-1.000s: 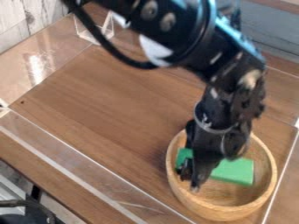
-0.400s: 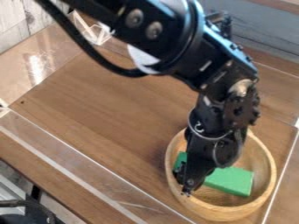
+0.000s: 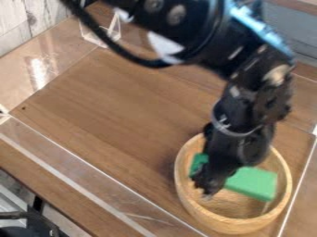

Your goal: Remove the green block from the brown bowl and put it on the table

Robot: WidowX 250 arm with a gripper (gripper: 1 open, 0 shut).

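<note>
The brown bowl (image 3: 280,211) sits on the table (image 3: 111,120) at the near right. The green block (image 3: 257,183) lies inside it, with a small piece of green also showing left of the fingers. My gripper (image 3: 210,179) points down into the bowl from the black arm and is shut across the block's left part. The picture is blurred, and the fingertips hide where they meet the block. The block still sits low inside the bowl.
Clear acrylic walls (image 3: 74,176) edge the tabletop at the front left and at the back. Bare wood-grain surface stretches left of the bowl. The bulky black arm (image 3: 198,37) reaches in from the top and hangs over the table's right half.
The upper arm has swung a little to the right. The gripper stays at the block's left part inside the bowl, and the block has barely shifted.
</note>
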